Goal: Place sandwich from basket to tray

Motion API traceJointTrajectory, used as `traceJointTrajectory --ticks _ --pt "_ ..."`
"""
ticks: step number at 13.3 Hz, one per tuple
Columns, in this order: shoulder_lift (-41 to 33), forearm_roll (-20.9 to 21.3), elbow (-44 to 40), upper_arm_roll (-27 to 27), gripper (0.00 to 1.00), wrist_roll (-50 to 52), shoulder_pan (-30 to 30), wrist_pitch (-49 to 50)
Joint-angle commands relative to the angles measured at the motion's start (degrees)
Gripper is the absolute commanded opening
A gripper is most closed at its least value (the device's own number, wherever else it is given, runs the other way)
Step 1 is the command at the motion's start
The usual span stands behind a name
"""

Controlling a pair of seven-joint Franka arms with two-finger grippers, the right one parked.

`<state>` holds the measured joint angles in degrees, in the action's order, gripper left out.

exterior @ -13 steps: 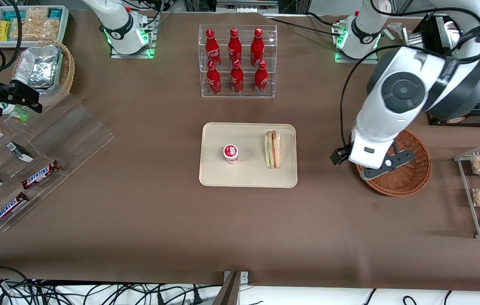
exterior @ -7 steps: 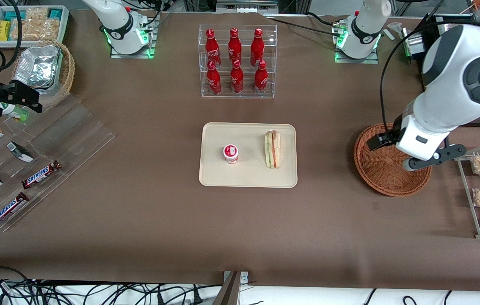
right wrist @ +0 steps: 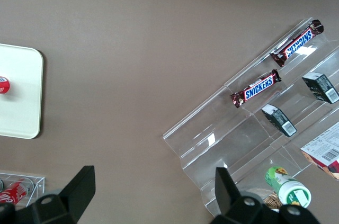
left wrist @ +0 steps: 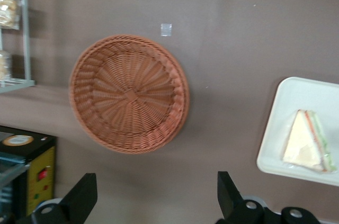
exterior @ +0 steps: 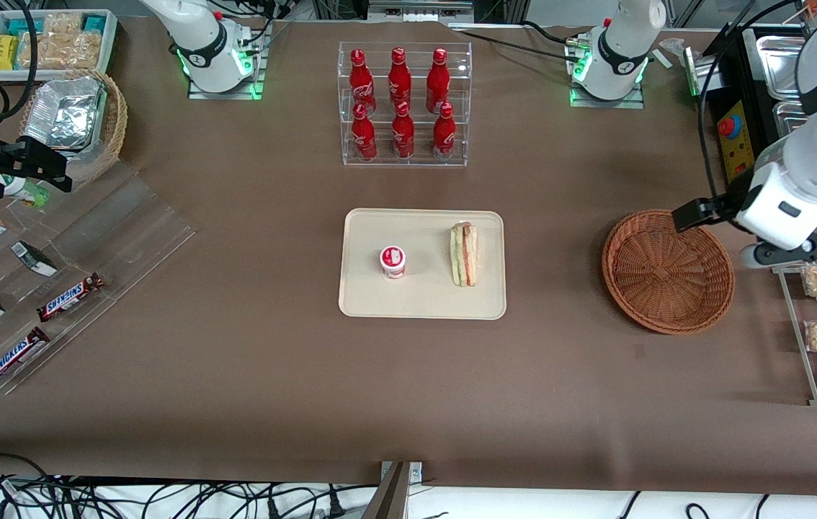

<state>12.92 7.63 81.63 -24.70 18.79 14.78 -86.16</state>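
Claw [exterior: 787, 252] withdrawn off basket [exterior: 668, 271] toward working arm's table end, fingers [left wrist: 79, 200] apart.

Even, bright overhead light falls on the brown table [exterior: 235, 375]; shadows are soft. The wrist view looks slightly blurred, the basket [left wrist: 130, 93] soft-edged.

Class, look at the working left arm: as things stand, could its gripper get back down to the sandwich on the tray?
Probably yes. The gripper, open and empty, hangs beside the basket; the sandwich lies uncovered on the tray, with only bare table between.
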Motion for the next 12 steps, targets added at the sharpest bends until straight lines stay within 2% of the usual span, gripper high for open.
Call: traceJointTrajectory --ticks 1,3,5,8,12 --pt "-3.8 -3.7 0.8 7.1 1.0 -6.2 -4.7 2.6" --pt "-5.4 -8.0 1.0 12.8 1.0 -12.3 -7.3 3.9" --pt "-7.8 -8.6 3.1 16.7 1.0 -16.1 -10.1 4.5" --pt "-10.1 -10.1 5.2 18.9 1.0 -18.4 -13.2 4.4" --pt "-9.6 -10.1 4.8 18.9 1.0 -18.7 -13.1 4.4"
